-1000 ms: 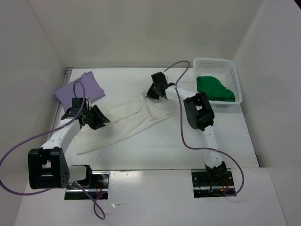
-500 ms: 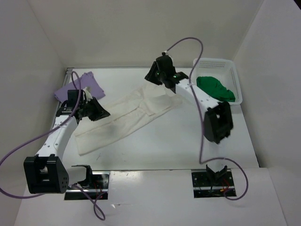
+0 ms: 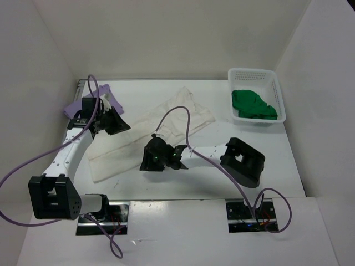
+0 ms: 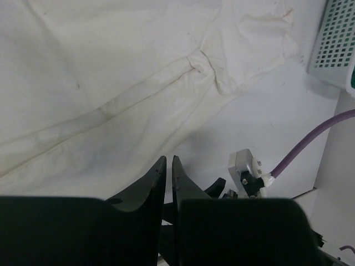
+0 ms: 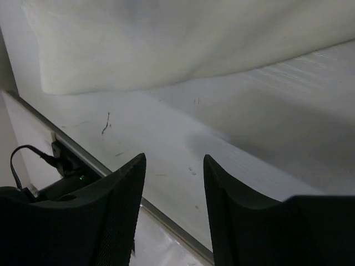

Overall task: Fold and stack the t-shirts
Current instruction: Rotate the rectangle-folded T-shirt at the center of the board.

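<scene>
White plain cloth t-shirt [image 3: 175,116] lies spread flat on the white table [image 3: 277,149], running diagonally from the near-left area toward the far-right area of the surface, with creases along its length. Lavender purple cloth t-shirt [image 3: 111,98] sits at the far-left corner of the surface, just beside the left arm's wrist. Bright green cloth t-shirt [image 3: 252,104] lies crumpled inside the white perforated plastic basket [image 3: 252,70] at the far-right corner. The left gripper [image 4: 168,159] is positioned over the left part of the white shirt; its jaws are nearly together, with only a thin slit between them. No cloth is pinched between them. The right gripper [image 5: 173,158] is positioned low over bare table near the near edge of the surface, just beside the white shirt's near hem. Its jaws stand well apart and nothing lies between them.
</scene>
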`<state>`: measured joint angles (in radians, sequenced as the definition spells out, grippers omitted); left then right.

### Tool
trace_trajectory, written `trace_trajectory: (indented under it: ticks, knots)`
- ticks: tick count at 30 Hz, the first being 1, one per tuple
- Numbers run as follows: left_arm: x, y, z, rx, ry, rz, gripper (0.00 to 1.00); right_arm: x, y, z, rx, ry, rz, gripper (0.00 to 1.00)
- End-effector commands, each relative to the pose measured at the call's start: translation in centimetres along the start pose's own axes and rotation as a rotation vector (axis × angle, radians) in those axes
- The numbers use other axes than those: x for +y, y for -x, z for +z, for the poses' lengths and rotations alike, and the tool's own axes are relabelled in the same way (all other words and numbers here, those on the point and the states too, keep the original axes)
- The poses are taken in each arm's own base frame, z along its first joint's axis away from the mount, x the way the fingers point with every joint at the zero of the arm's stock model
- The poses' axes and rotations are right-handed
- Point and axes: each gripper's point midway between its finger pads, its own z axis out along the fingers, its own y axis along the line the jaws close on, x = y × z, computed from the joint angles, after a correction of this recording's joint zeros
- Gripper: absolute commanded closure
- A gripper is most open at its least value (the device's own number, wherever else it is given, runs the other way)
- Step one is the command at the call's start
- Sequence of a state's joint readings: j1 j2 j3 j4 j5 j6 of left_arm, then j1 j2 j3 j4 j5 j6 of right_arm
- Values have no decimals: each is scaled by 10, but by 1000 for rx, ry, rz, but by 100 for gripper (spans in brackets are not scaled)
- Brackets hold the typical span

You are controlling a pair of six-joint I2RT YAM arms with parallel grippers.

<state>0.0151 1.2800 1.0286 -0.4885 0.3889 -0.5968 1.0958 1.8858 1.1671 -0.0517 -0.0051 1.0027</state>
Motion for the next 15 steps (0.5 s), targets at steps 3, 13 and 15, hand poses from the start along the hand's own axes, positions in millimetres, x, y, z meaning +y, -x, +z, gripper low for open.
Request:
trace_trajectory:
  ticks: [3, 13, 15]
  knots:
    - [0, 4, 1, -9, -1, 52, 86, 23, 23, 4, -83, 94, 104, 48]
    - [4, -6, -1, 5, 7, 39, 82, -10, 3, 66, -34, -5, 223, 51]
    - [3, -5, -3, -3, 3, 43, 82, -17, 6, 70, -49, -13, 253, 55]
